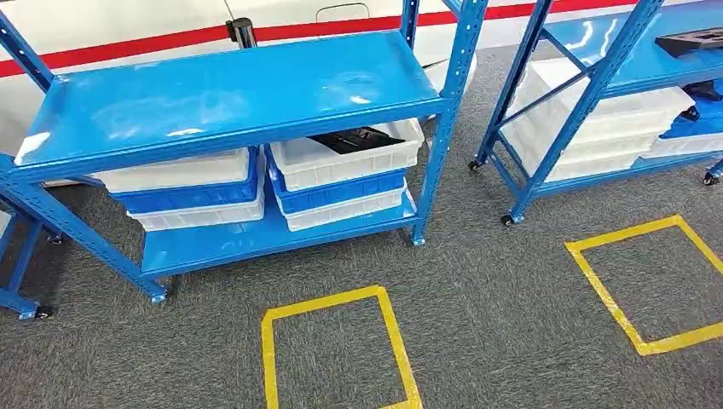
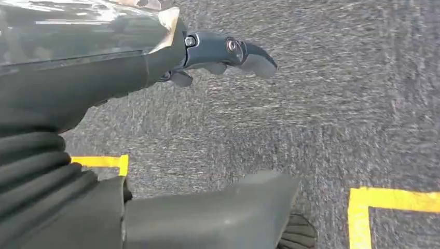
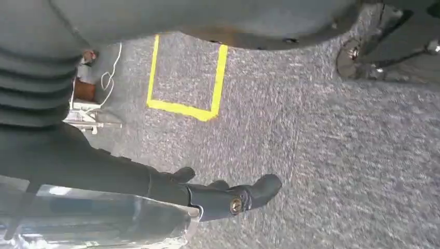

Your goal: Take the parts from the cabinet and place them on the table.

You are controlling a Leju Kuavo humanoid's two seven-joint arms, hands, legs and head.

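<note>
Parts, dark ones (image 1: 355,139), lie in a white bin (image 1: 345,158) on the blue rack's (image 1: 230,94) lower shelf. Both hands, left (image 2: 218,57) and right (image 3: 223,197), hang over the carpet holding nothing, fingers loosely apart. Whether any parts already reached the table, I can't judge.

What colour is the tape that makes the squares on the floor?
Yellow. The tape squares on the grey carpet show best in the head view.

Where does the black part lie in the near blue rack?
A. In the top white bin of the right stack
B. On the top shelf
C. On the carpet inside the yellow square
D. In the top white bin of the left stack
A: the black part lies in the top white bin of the right stack, under the rack's top shelf.
</note>
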